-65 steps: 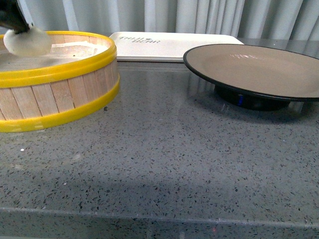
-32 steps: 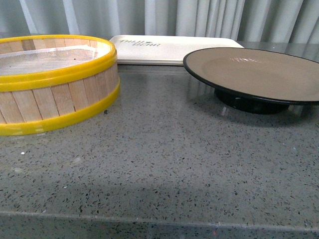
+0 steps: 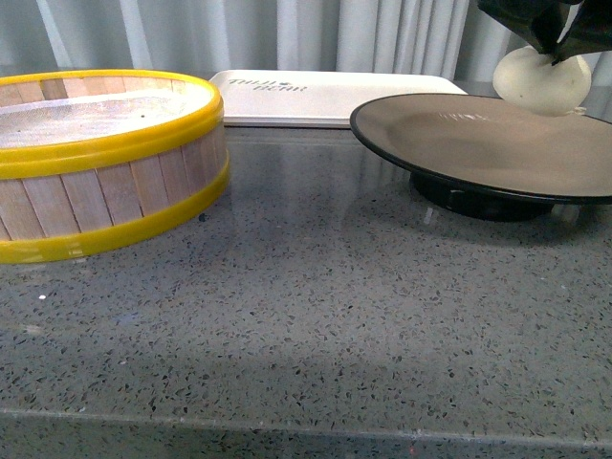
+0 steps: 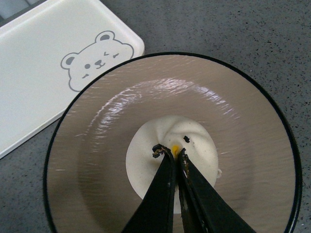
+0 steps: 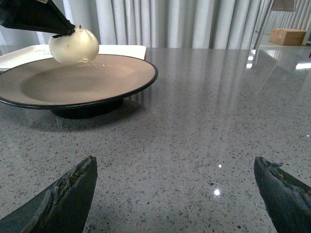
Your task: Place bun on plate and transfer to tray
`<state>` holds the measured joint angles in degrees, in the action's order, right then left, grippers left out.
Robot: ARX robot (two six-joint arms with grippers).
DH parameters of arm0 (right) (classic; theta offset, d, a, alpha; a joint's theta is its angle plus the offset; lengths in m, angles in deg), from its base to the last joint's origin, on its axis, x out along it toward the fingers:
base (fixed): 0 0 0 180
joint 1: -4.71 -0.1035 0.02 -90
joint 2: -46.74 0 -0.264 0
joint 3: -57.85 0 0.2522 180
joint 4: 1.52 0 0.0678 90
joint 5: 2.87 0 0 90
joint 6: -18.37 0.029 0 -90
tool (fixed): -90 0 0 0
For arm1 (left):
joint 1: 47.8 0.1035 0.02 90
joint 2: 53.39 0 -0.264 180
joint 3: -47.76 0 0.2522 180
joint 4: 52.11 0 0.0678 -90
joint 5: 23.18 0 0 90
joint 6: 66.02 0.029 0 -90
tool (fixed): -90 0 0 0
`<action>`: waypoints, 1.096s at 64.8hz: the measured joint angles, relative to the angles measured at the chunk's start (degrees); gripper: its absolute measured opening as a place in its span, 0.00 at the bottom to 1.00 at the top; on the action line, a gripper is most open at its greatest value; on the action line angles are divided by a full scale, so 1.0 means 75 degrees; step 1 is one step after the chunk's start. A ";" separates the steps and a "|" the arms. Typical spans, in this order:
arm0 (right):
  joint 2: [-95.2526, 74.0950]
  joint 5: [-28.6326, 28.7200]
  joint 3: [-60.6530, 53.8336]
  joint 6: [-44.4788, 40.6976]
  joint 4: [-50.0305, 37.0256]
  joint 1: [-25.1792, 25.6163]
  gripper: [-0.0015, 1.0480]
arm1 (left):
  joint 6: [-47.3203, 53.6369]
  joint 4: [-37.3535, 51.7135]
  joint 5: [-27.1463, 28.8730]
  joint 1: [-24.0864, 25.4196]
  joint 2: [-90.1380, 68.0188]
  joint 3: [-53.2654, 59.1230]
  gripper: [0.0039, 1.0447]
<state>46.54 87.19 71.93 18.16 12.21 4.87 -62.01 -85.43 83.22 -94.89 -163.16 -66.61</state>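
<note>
The grey speckled table [image 3: 316, 316] carried everything. Well off to the left of the left end effector [image 4: 171, 151] stood a yellow-rimmed wooden steamer basket [image 3: 105, 191]. Nearer on that side lay the cream-white tray [image 4: 43, 63] with its bear face, just beside the plate [image 4: 97, 145]. The tan, black-rimmed plate sat directly beneath that end effector. The fingers were narrowed to a pinch on the top of the bun [image 4: 194, 145], which hung straight below the tips, over the plate's middle and seemingly just clear of it. The bun was round, smooth and cream-white, with a swirled crown and a small dark speck. The right end effector [image 5: 175, 162] was spread wide and low over the table, with plate and bun ahead of it.
</note>
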 joint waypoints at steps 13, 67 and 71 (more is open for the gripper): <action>0.0000 0.0000 0.0000 0.0000 0.0000 0.0000 0.92 | 0.0006 -0.0032 0.0213 0.0017 -0.0434 -0.0493 0.03; 0.0000 0.0000 0.0000 0.0000 0.0000 0.0000 0.92 | -0.0204 -0.0600 0.0230 0.0160 -0.1064 -0.0761 0.03; 0.0000 0.0000 0.0000 0.0000 0.0000 0.0000 0.92 | -0.0236 -0.0615 0.0227 0.0157 -0.1067 -0.0766 0.05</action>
<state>46.54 87.19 71.93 18.16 12.21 4.87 -63.78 -90.04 84.93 -93.71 -171.16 -72.36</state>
